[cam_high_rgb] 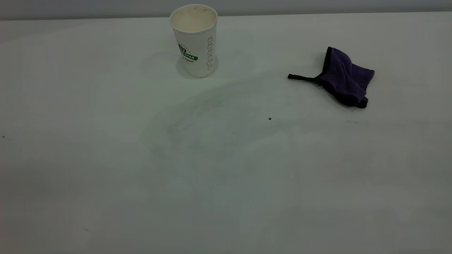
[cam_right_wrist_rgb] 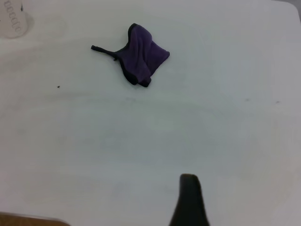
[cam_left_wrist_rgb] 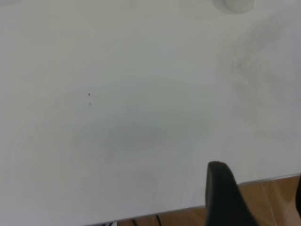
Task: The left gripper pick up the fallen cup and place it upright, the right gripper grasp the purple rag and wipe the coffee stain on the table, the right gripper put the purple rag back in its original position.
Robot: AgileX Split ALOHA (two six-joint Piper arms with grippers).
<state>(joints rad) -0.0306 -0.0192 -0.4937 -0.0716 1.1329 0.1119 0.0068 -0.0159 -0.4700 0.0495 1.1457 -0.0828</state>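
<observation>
Of the left gripper (cam_left_wrist_rgb: 224, 188) only one black finger is clearly in sight, but the gripper is open. It hangs at the table (cam_high_rgb: 106, 183) edge on its own arm's side and holds nothing that I can see. For the right gripper (cam_right_wrist_rgb: 188, 200) it is the same: one finger shows above bare tabletop, near its own edge. The purple rag (cam_high_rgb: 345, 78) lies crumpled and apart from both, toward the far right corner, its strap pointing to the middle. The cup (cam_high_rgb: 195, 40) stands upright close to the far edge, left of the middle. No brown coffee stain is visible, only faint grey smears and a tiny black speck (cam_high_rgb: 270, 119). I judge the work is nearly complete, so what remains is to park well: keep both arms high at their edges and make no sweep toward the light cup.
</observation>
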